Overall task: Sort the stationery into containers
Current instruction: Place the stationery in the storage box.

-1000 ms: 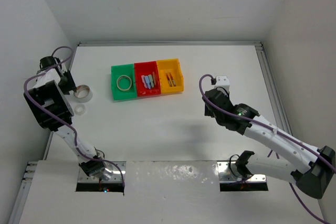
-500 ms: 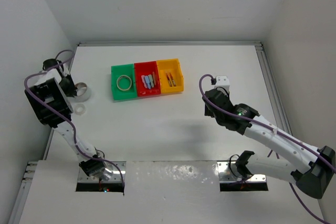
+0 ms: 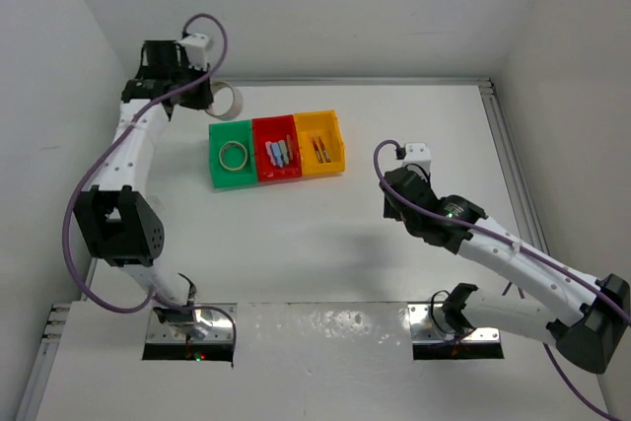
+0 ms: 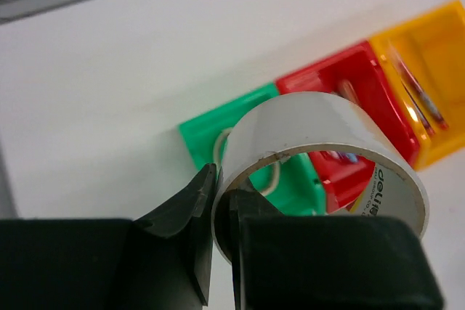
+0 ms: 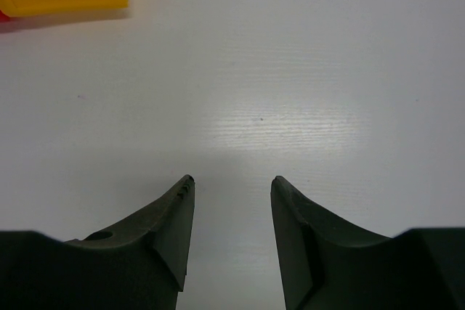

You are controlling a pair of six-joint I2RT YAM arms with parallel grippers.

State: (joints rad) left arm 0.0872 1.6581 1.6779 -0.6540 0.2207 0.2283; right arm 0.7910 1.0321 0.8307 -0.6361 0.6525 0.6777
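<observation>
White-grey tape roll: a wide ring with a printed inner core, carried clear of the table. Its wall is pinched by the left end effector, one finger inside the ring and one outside. In the top view it hangs at 11 o'clock from the green bin, near the table's far edge.

Green bin: 9 o'clock end of the joined row. It holds one thinner tape ring, lying flat.

Red bin: middle of the row. It holds several stubby sticks lying side by side.

Yellow-orange bin: 3 o'clock end of the row. It holds thin pens.

Right end effector: fingers parted with nothing between them, over bare table. It is well apart from the row, at roughly 4 o'clock from the yellow-orange bin.

Step in hand, as judged: the roll is being carried to the bins. It is grasped and lifted but not yet released. No other loose stationery shows on the table, though the left arm hides part of it.

Next move calls for travel toward 5 o'clock until the roll is over the green bin, then a descent. The roll looks wide for that compartment, so its wall must clear the divider on the red side. It will probably settle on or against the ring already there. The fingers should part only once the roll is low inside the walls, or it may tip or roll out.
</observation>
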